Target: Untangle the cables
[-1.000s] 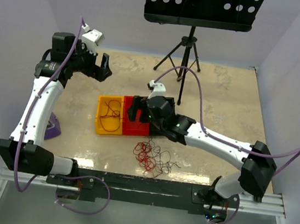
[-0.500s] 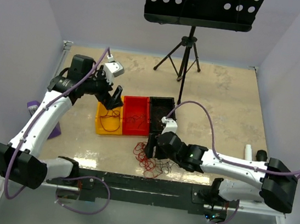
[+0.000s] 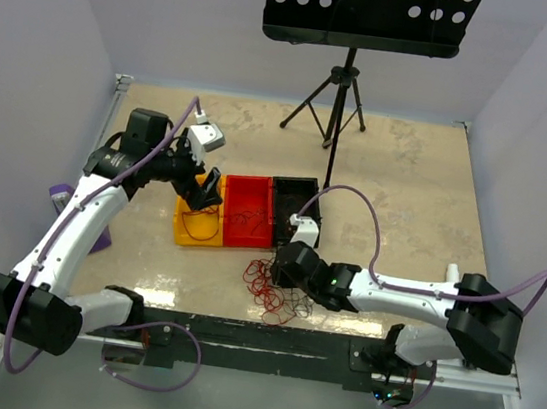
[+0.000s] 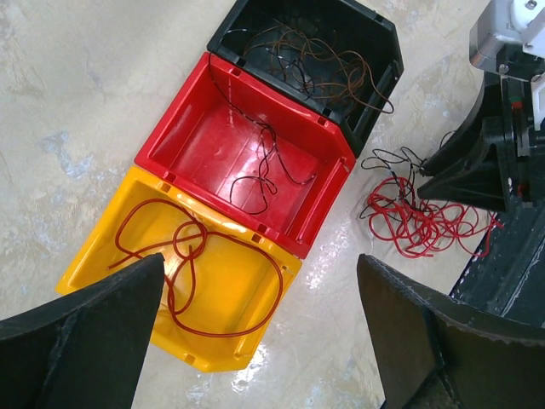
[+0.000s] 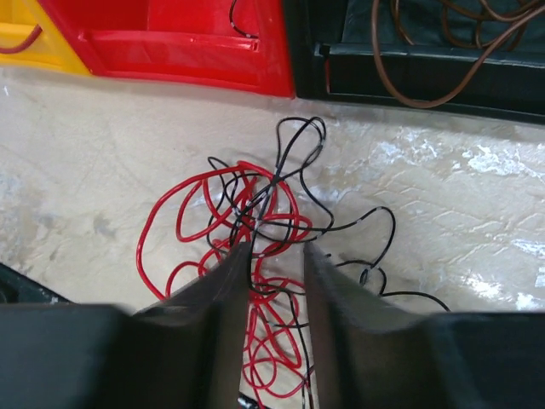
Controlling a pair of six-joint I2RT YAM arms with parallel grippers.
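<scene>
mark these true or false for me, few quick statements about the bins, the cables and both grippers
1. The yellow bin holds a red cable. True.
2. The red bin is empty. False: a thin dark cable lies in it.
3. The tangle sits inside the red bin. False: it lies on the table, in front of the bins.
4. The left gripper is wide open above the bins. True.
5. The right gripper is down at the tangle, with strands passing between its fingers. True.
</scene>
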